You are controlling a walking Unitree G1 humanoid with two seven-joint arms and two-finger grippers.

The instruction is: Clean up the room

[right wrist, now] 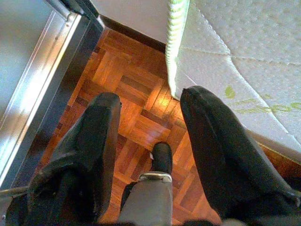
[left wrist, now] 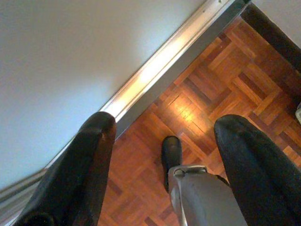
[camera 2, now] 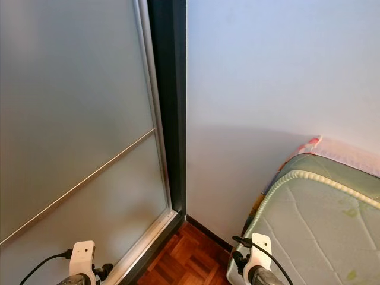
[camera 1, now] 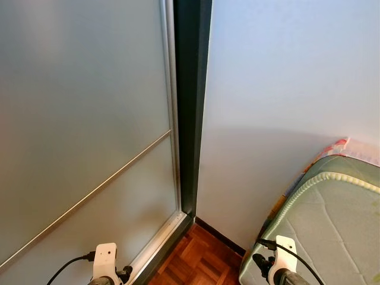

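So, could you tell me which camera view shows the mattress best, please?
The left eye view: the green quilted mattress lies to the robot's right against the wall, its piped edge and top plain. The right eye view shows much the same. The right wrist view catches one corner above the parquet floor; the left wrist view, barely anything.

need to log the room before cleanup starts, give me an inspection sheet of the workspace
surface: wood parquet floor, a narrow strip between door track and mattress
job's things: nothing seen to pick up
clutter: nothing seen
grippers: left gripper over the floor beside the track, fingers open, holding nothing; right gripper over the floor beside the mattress edge, fingers open, holding nothing
cables: a black cable runs to the left wrist, another black cable to the right wrist
surroundings: frosted sliding door with a metal floor track on the left, pale wall ahead, bare green quilted mattress on the right
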